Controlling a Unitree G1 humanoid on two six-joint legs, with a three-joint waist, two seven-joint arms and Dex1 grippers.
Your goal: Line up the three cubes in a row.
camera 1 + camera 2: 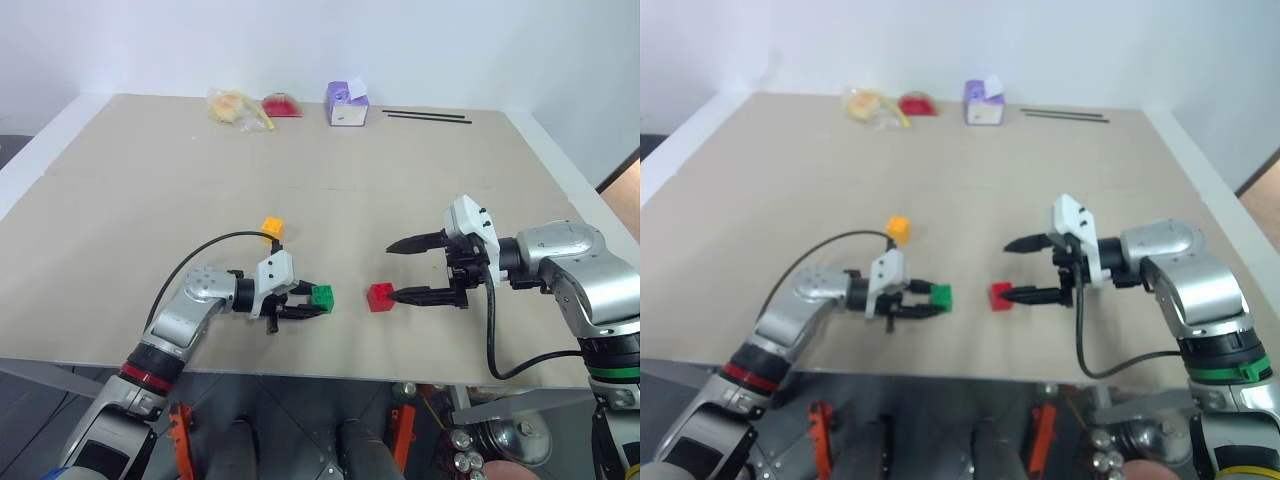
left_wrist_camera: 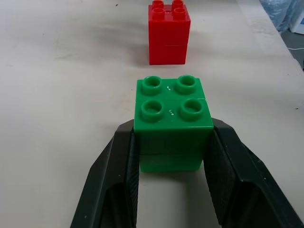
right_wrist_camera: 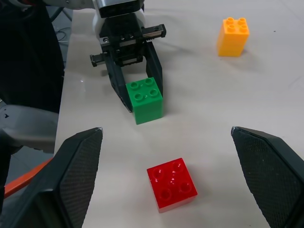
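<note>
Pale desk against a white wall, cubes gathered near its front edge.
Your left gripper is clenched on the green cube, seemingly to bring it beside the red cube just ahead; your right gripper hangs spread wide above the red one, touching nothing. The yellow-orange cube sits further back; clutter lines the far edge.

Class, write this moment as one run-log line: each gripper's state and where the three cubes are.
left gripper: shut on green cube | right gripper: open, above red cube | yellow-orange cube: apart, farther back | row: not yet formed
</note>
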